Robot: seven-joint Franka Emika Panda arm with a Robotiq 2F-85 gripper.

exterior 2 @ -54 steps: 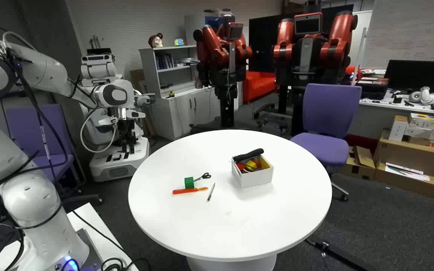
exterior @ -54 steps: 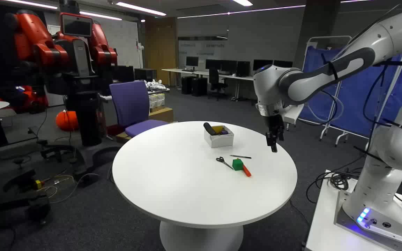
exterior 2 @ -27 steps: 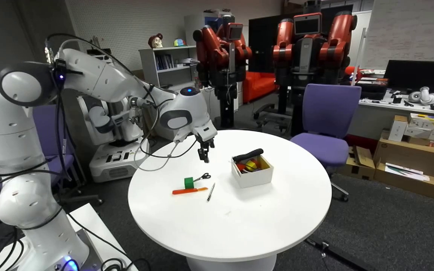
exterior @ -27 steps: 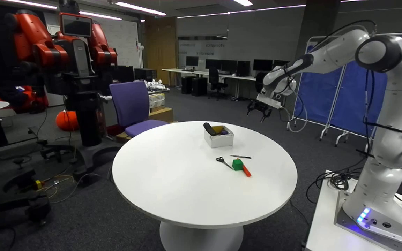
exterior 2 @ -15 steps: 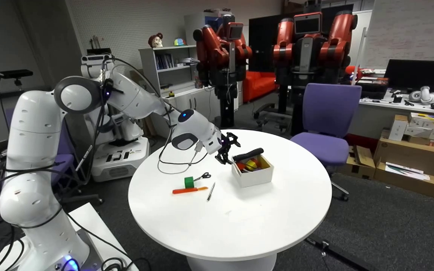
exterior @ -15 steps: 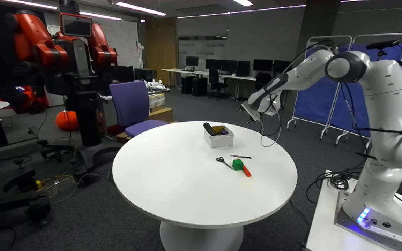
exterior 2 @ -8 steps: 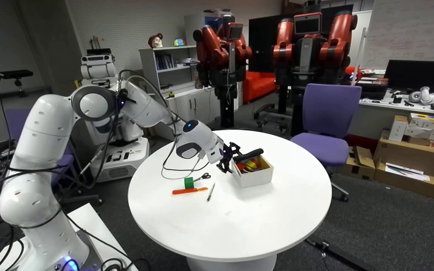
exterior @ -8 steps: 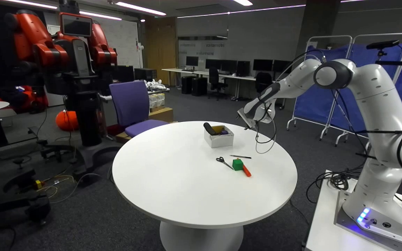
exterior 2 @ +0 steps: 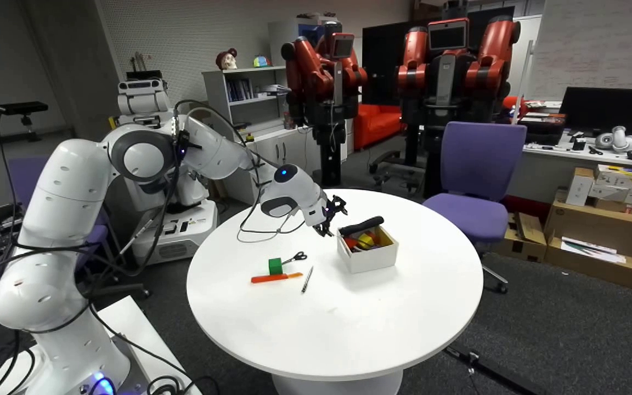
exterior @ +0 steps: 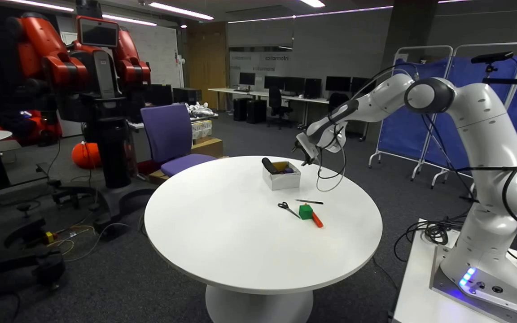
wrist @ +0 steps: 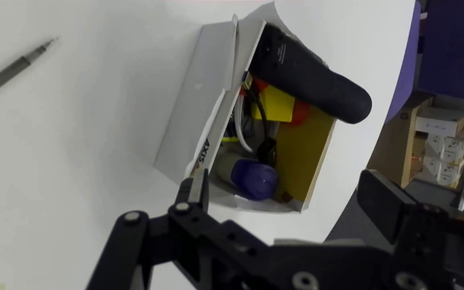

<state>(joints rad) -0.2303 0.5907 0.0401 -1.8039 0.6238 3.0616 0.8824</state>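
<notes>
The gripper (wrist: 284, 187) is spread wide near the white box (exterior 2: 373, 260) on the table (exterior 2: 415, 312).
Only the wrist view shows the curvy white cord (wrist: 239, 121) inside; both exterior views show a green block (exterior 2: 275, 266) with flat sides.

Both exterior views downward across the table (exterior: 236, 237) from different sides; wrist view close above box (wrist: 193, 102)
</notes>
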